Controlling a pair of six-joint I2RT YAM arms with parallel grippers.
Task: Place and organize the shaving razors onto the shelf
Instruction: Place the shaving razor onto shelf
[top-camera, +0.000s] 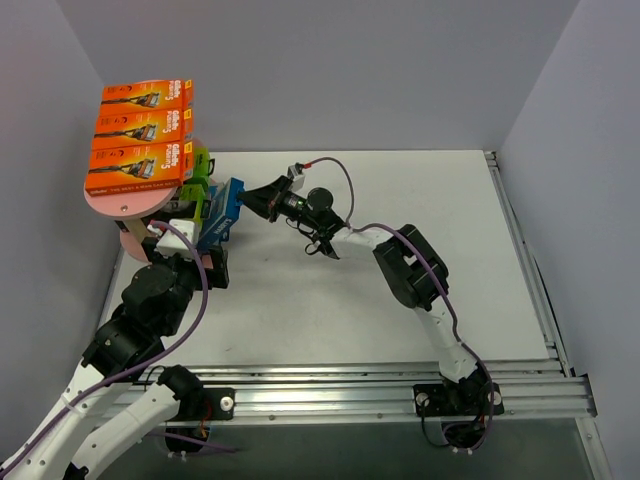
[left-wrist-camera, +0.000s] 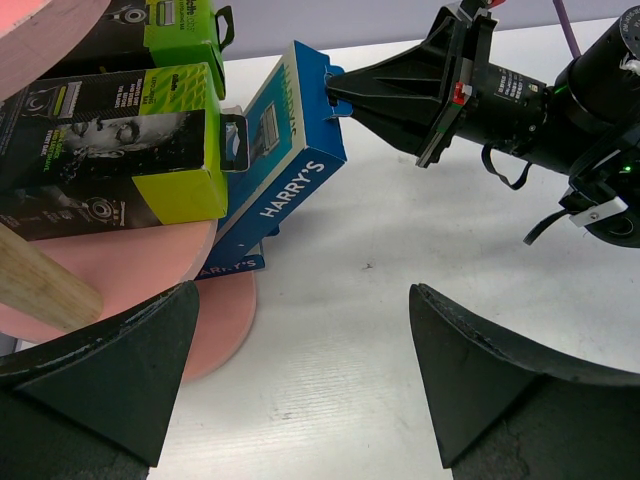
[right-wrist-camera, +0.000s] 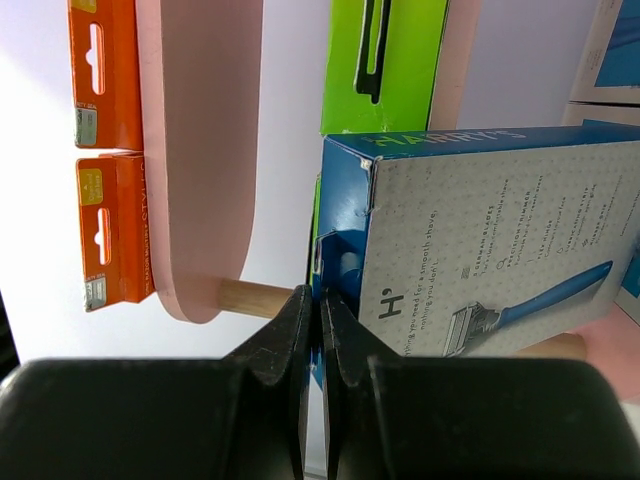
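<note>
Your right gripper (left-wrist-camera: 335, 92) is pinched tight on the hang-tab end of a blue Harry's razor pack (left-wrist-camera: 290, 140). The right wrist view shows its fingers (right-wrist-camera: 285, 340) closed on the pack's blue edge. The pack is tilted: its held end is raised toward the middle of the surface (top-camera: 350, 300), and its lower end is down at the shelf (top-camera: 125, 205). There it sits just beside a black-and-lime pack (left-wrist-camera: 110, 150) that rests on a middle pink board. You cannot tell from these views whether the tilted pack's lower end touches a board.

A second black-and-lime pack (left-wrist-camera: 160, 30) sits behind the first, under a higher board. Another Harry's pack (left-wrist-camera: 232, 264) lies flat lower down, partly hidden beneath the tilted one. On the top board, three orange razor packs (top-camera: 140, 125) lie side by side in a row, faces up. A wooden dowel (right-wrist-camera: 255, 298) shows between the pink boards.

Your left gripper (left-wrist-camera: 300, 320) hangs high beside the shelf, facing the held pack, with its jaws spread wide and nothing between them.
</note>
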